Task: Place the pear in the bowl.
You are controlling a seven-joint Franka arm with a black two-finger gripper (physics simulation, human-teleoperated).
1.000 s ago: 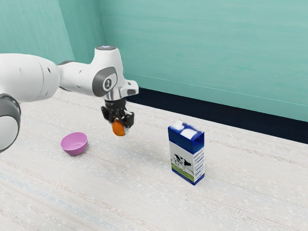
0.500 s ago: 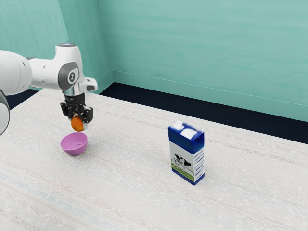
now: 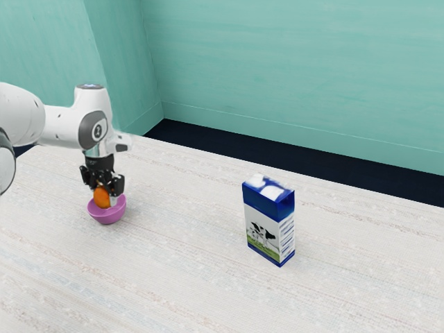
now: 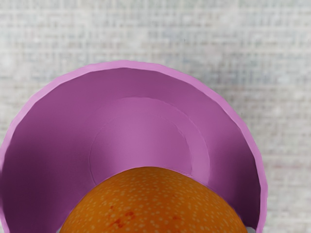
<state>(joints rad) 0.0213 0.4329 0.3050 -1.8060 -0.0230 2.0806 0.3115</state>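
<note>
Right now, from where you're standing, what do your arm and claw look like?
My arm is glossy white with smooth, rounded sections. Near the claw, a dark grey patch surrounds a round, pale badge. The claw is mostly black and angular.

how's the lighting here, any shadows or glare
Wrist view: the bowl's inner wall darkens at both sides while its floor looks lighter, and the pear shows no bright glare; exterior view: soft, fairly even light, with no hard shadow beside the milk carton.
</note>
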